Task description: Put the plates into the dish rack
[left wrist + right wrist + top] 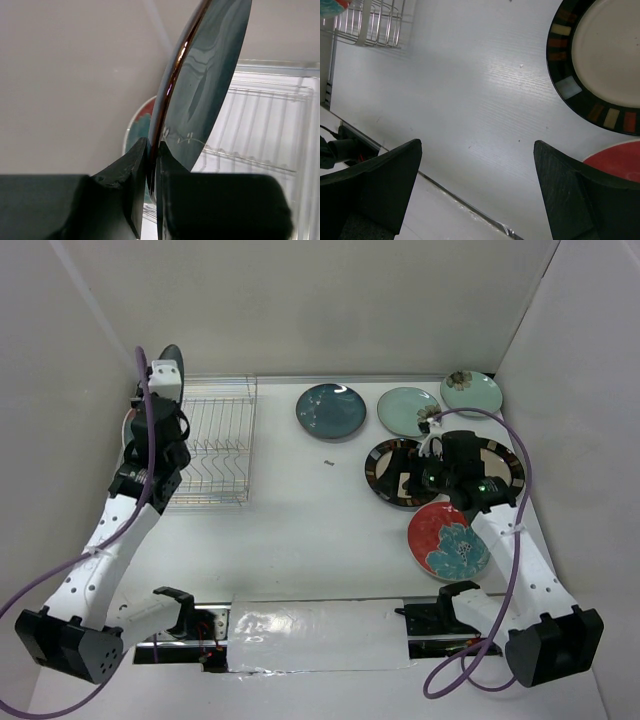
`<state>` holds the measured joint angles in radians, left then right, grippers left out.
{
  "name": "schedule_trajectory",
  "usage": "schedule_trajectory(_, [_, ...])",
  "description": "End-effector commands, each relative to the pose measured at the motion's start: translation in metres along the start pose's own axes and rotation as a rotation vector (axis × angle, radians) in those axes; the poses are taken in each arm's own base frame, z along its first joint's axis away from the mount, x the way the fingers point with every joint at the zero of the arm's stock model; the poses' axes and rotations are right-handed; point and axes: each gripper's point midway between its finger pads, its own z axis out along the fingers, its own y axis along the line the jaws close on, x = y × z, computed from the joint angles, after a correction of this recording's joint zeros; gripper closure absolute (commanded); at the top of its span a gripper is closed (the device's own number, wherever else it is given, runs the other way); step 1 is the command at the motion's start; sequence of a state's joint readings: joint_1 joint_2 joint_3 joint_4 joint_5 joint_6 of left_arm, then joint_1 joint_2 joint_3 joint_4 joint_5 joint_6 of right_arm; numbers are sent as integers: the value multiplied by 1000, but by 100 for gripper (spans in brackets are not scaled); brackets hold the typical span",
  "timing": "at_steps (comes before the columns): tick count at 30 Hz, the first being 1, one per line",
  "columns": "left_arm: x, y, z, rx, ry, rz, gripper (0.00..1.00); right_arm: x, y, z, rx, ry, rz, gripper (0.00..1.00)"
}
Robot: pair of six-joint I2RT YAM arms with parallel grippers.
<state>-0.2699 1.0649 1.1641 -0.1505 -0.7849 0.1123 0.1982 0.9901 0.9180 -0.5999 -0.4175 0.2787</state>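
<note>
My left gripper point(163, 392) is shut on a dark teal plate point(171, 368), holding it on edge above the far left corner of the dish rack point(212, 440). In the left wrist view the fingers point(135, 165) pinch the plate's rim point(210, 75) over the rack point(270, 125); a red plate point(139, 122) stands behind it. On the table lie a dark teal plate point(331, 411), two pale mint plates point(405, 408) point(471, 392), two cream dark-rimmed plates point(388, 472) point(508, 468) and a red plate point(448, 540). My right gripper point(416, 480) point(477, 150) is open and empty above bare table beside a cream plate point(610, 50).
White walls close in the table on the left, back and right. A strip of clear tape point(310, 625) runs along the near edge. Purple cables loop off both arms. The rack's corner point(370, 22) and the red plate's edge point(615, 160) show in the right wrist view.
</note>
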Motion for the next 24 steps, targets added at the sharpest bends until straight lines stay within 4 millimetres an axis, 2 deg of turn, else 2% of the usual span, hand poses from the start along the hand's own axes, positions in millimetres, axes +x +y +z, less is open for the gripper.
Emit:
schedule_trajectory(1, [-57, 45, 4, -146, -207, -68, 100, 5, -1, 1, 5, 19, -24, 1])
schedule_trajectory(6, [-38, 53, 24, -169, -187, -61, 100, 13, -2, 8, 10, 52, -33, 1])
schedule_trajectory(8, [-31, 51, 31, -151, -173, -59, 100, 13, -5, 10, 21, 58, -29, 1])
schedule_trajectory(14, [8, 43, 56, -93, -89, -24, 100, 23, -6, 17, 18, 92, -29, 1])
schedule_trajectory(17, [30, 45, 64, -97, -52, -14, 100, 24, -7, 19, 20, 100, -26, 1])
schedule_trajectory(20, [37, 50, 68, -94, -47, -12, 100, 24, -7, 19, 20, 100, -26, 1])
schedule_trajectory(23, [44, 45, 73, -67, -36, -12, 100, 22, -8, 20, 27, 90, -30, 1])
schedule_trajectory(24, [55, 42, 75, -60, -7, 2, 100, 22, -8, 20, 27, 89, -30, 1])
